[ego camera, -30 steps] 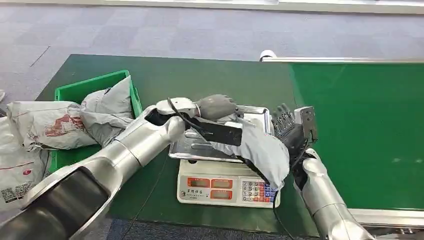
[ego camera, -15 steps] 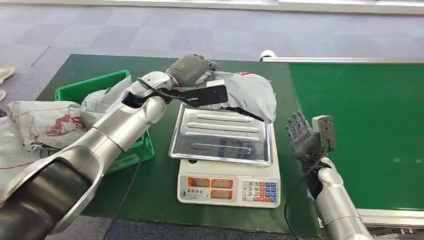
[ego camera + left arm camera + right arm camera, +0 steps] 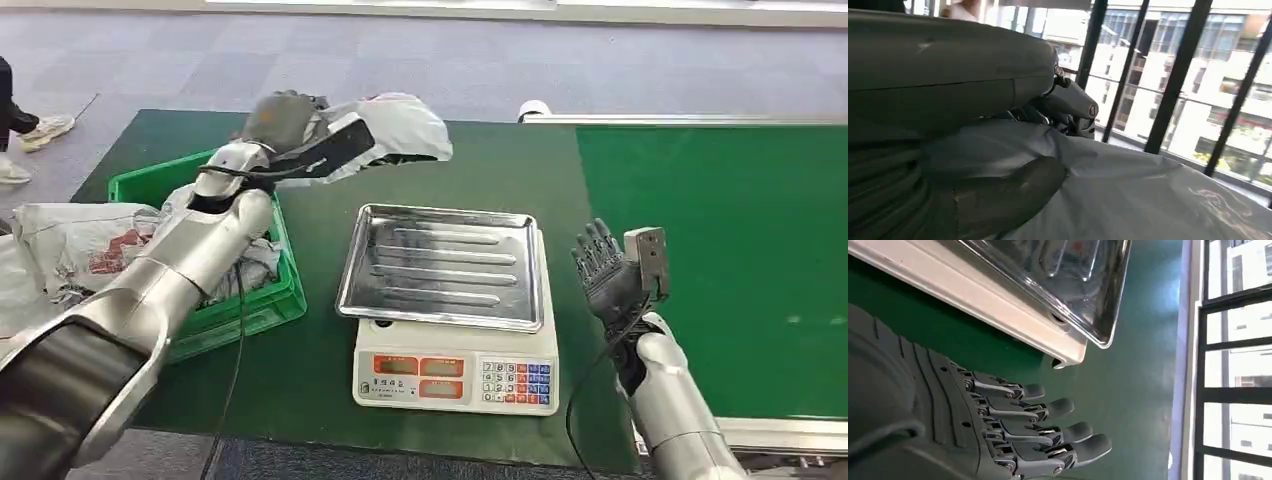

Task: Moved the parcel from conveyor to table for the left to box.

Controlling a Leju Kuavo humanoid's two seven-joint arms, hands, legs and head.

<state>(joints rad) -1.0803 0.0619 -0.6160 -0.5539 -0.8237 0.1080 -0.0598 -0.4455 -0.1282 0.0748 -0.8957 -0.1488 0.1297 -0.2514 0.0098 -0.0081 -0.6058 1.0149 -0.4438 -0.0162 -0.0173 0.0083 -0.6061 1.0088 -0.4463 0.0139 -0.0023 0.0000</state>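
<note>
From the head view, my left hand (image 3: 283, 118) grips the grey parcel (image 3: 395, 128) and holds it in the air, above the far corner of the green crate (image 3: 232, 300); most of the bag trails out beyond my fingers, toward the scale's side. The crate below already holds other grey bags (image 3: 95, 245) heaped up over its rim. My right hand (image 3: 603, 272) stands beside the scale (image 3: 458, 375), fingers apart and holding nothing, with the steel tray (image 3: 440, 265) bare and the conveyor (image 3: 720, 260) on its other side.

The left wrist view puts the parcel (image 3: 1128, 195) right against my palm, its soft film creased under my thumb (image 3: 1008, 192). This closeness the head view lacks; the wrist view does not show the crate.

The right wrist view shows my fingers (image 3: 1048, 432) spread over green cloth, just clear of the scale's corner (image 3: 1068, 357).

I judge the risk thus: the bag hangs mostly outside my grip, so slack film could slide free, or it could land on the heap and roll off the crate.
</note>
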